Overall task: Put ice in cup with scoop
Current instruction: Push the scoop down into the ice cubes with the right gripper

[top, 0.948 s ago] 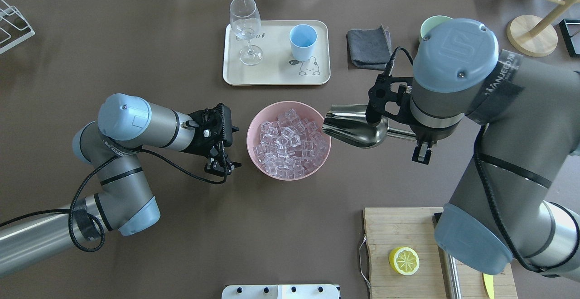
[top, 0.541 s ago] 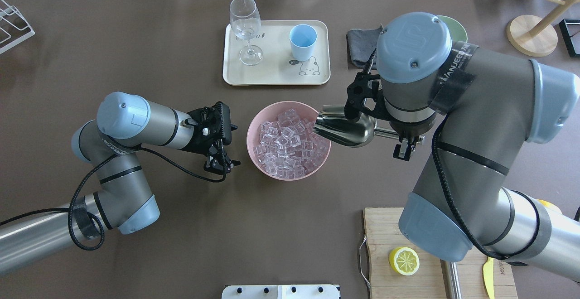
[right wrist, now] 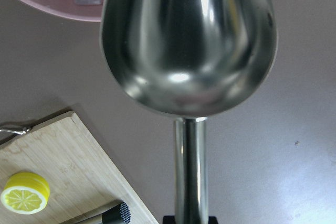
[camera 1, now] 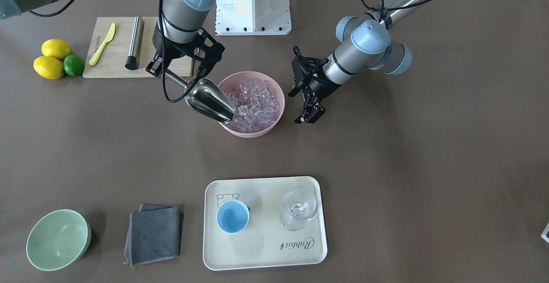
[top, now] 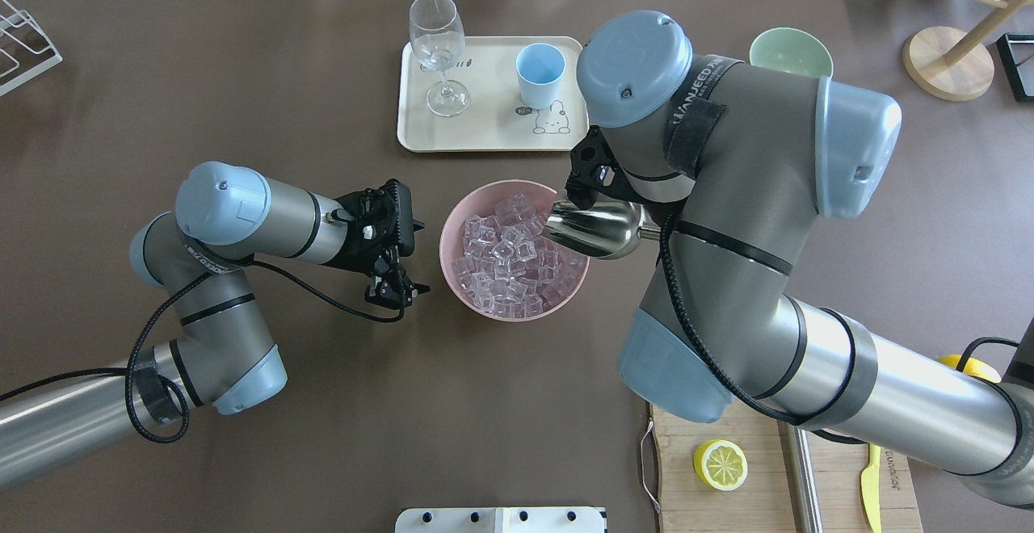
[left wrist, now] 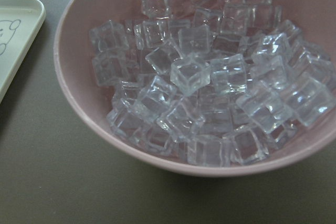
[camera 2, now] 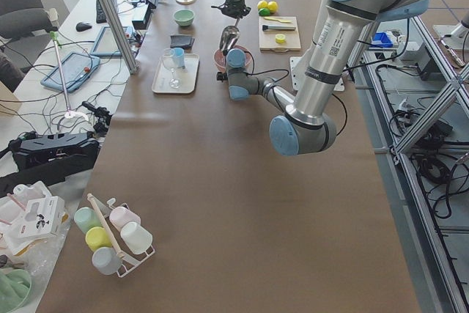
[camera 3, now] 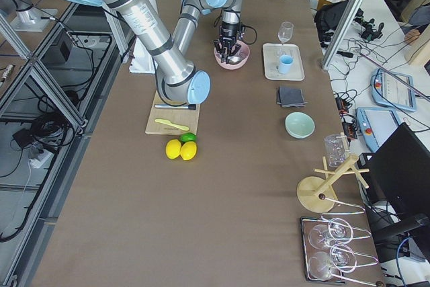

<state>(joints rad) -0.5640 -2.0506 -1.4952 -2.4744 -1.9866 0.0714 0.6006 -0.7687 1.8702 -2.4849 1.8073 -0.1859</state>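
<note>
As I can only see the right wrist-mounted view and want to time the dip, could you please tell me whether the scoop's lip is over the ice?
Observer: Yes. Seen from overhead, the shiny steel scoop has its lip past the rim of the round pink bowl, above the clear ice cubes.
Operator: Thanks. Is the cup ready?
Observer: The small light-blue cup stands upright and empty on the cream tray.
Operator: And the other arm?
Observer: The left claw hovers beside the bowl's opposite side, apart from it.
</note>
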